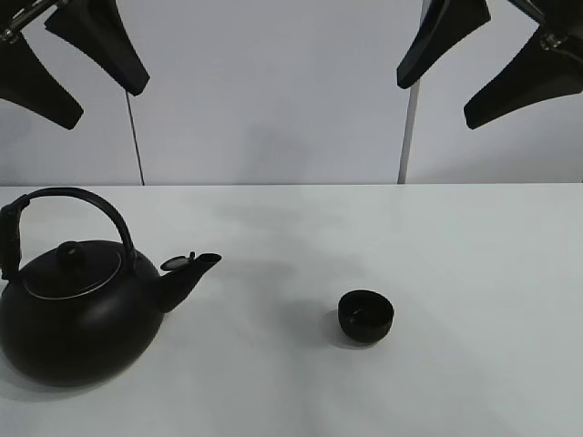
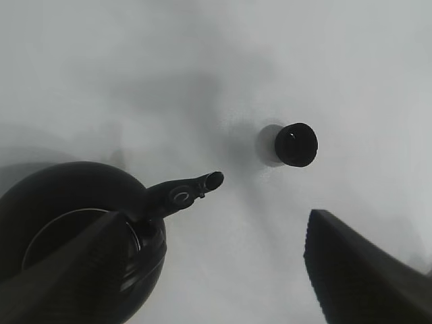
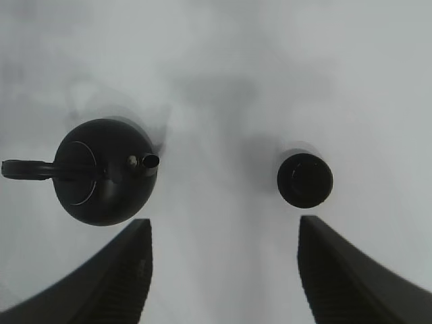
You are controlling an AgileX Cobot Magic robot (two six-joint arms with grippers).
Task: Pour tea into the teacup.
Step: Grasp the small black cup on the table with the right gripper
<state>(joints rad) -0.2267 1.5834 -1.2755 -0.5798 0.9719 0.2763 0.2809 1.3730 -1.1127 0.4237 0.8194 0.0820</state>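
Observation:
The small matte-black teacup (image 1: 366, 316) stands upright on the white table, right of centre. It also shows in the left wrist view (image 2: 295, 144) and the right wrist view (image 3: 304, 179). The big black kettle (image 1: 77, 305) with arched handle stands at the front left, spout (image 1: 193, 269) pointing right toward the cup; it shows too in the wrist views (image 2: 88, 233) (image 3: 104, 171). My left gripper (image 1: 77, 68) hangs open and empty high above the kettle. My right gripper (image 1: 483, 64) hangs open and empty high above the table's right side.
The white table (image 1: 474, 273) ends at a pale grey back wall. Two thin vertical poles (image 1: 135, 137) (image 1: 407, 137) stand behind the table's far edge.

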